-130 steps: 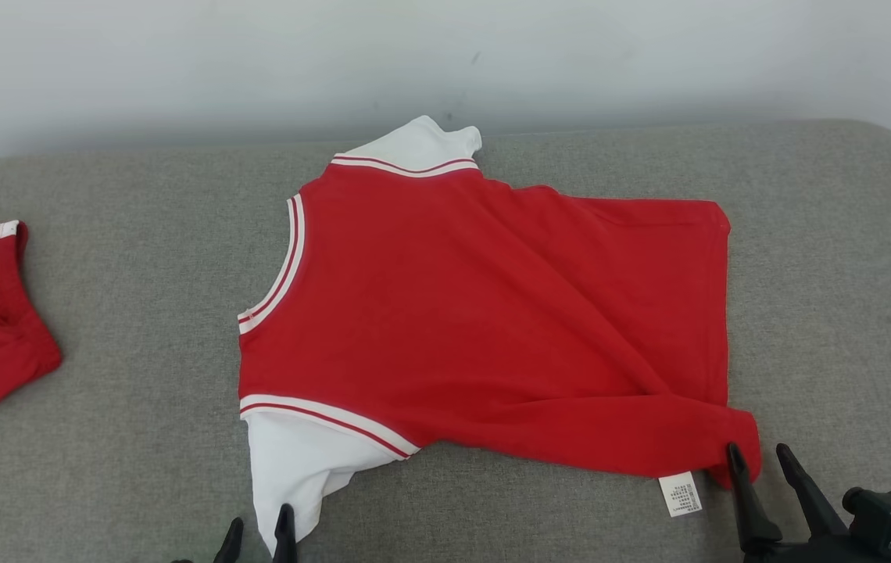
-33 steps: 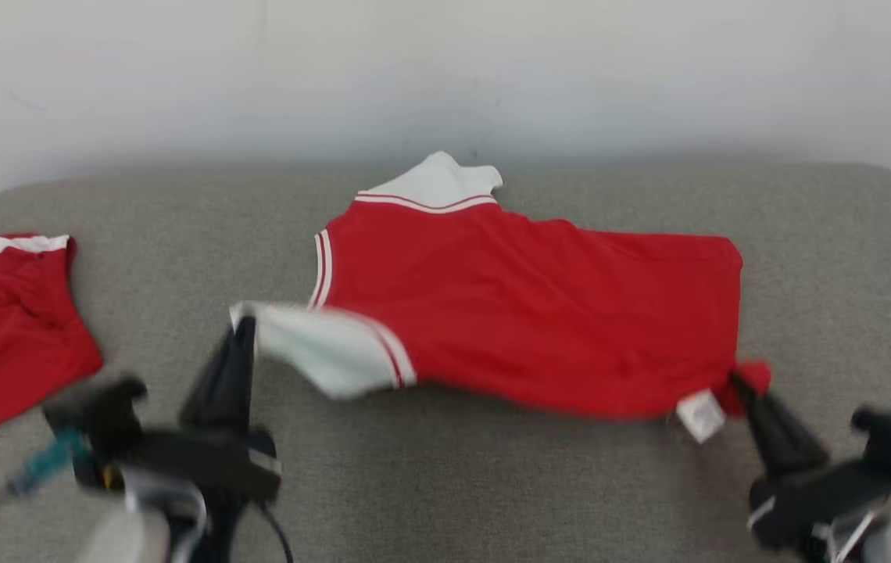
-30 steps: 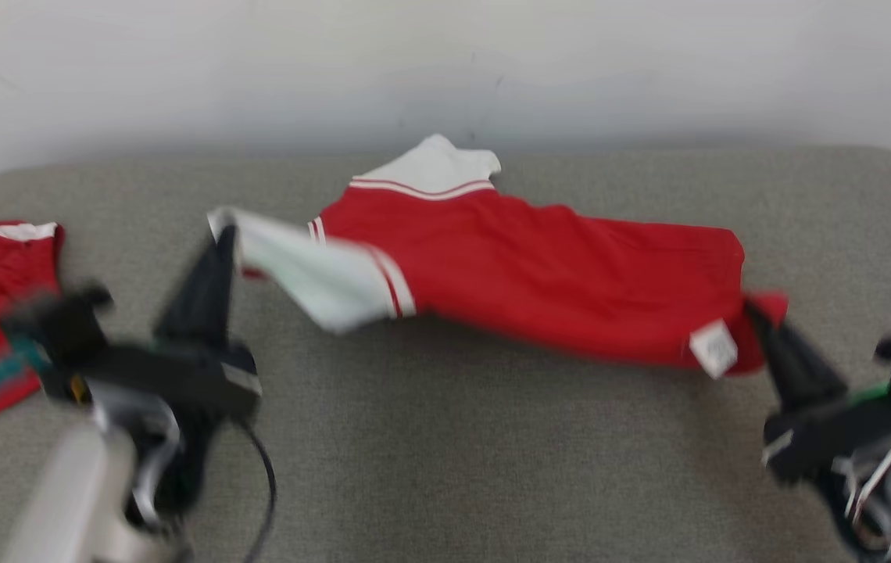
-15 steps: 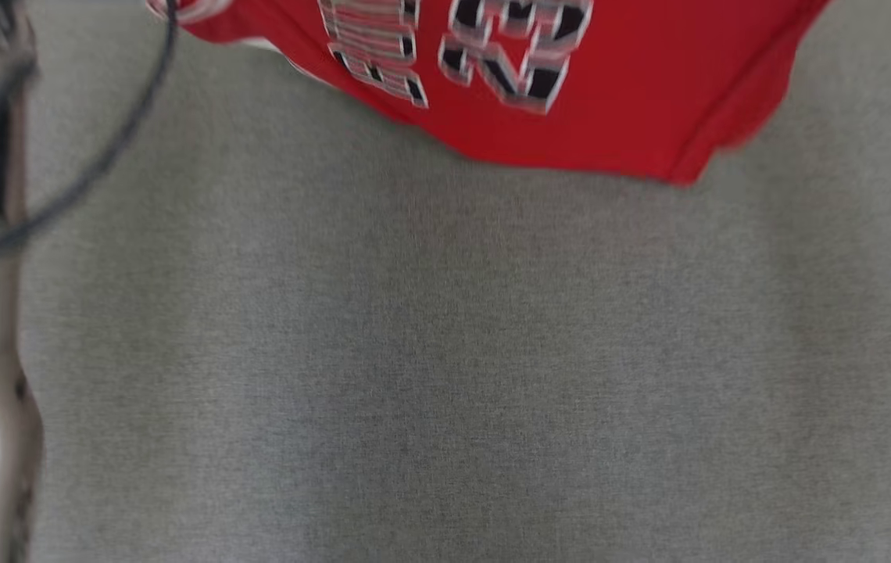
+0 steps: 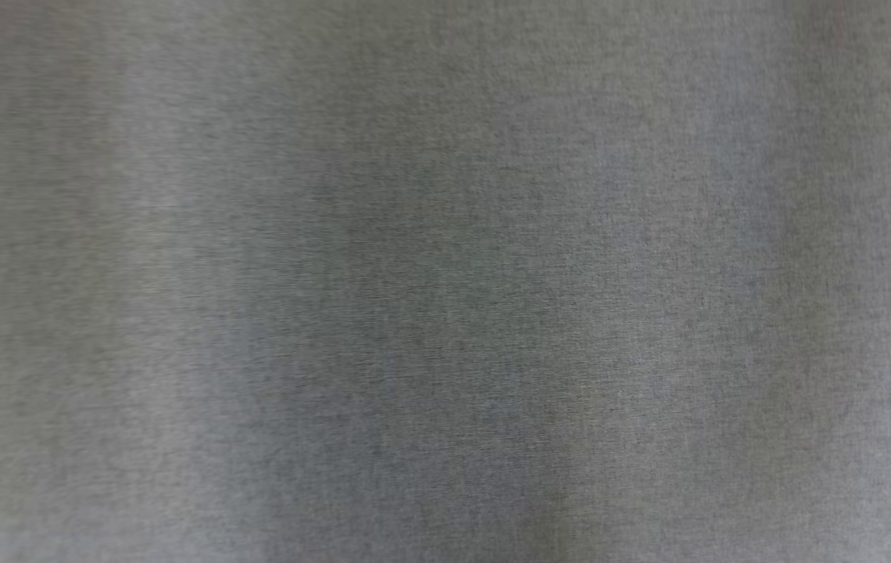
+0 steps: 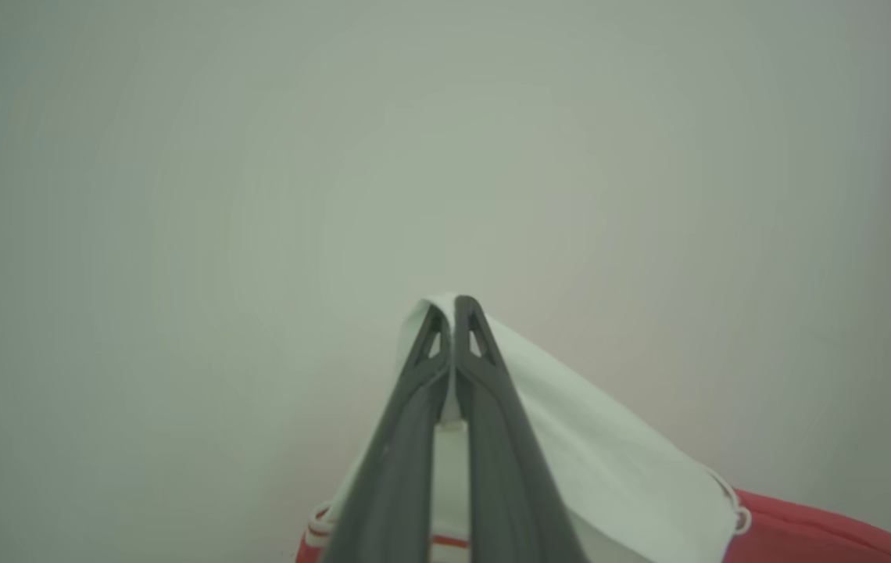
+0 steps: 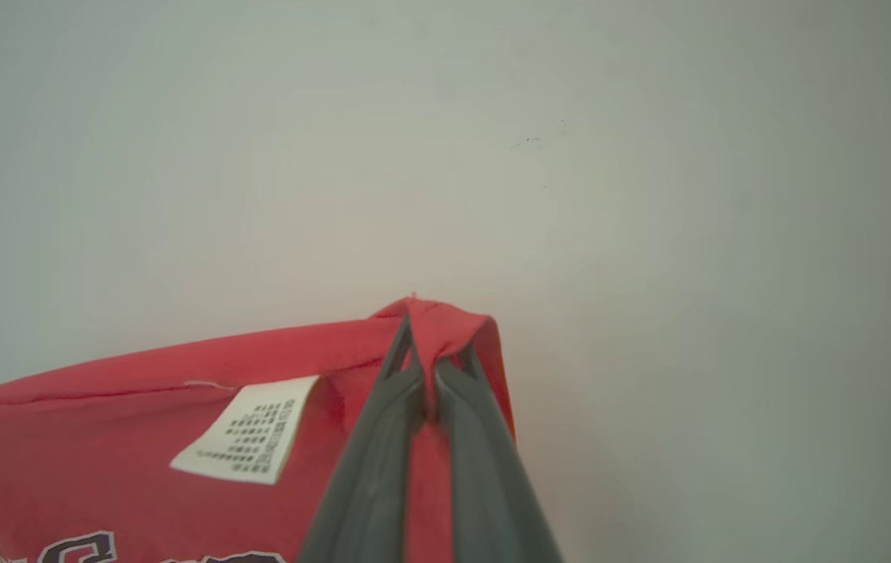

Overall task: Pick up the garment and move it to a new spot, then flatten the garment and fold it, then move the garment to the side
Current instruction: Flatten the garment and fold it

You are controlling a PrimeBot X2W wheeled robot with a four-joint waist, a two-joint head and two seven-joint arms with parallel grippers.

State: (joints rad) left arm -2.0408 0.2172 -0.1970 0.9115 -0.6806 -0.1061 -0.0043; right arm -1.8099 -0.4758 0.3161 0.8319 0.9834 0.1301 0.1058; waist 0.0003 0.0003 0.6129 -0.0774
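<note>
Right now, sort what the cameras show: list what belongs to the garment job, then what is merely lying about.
Belongs to the job:
red garment
left gripper, shut on its white sleeve
right gripper, shut on its red corner

Just there:
grey fabric surface
pale wall behind both grippers
</note>
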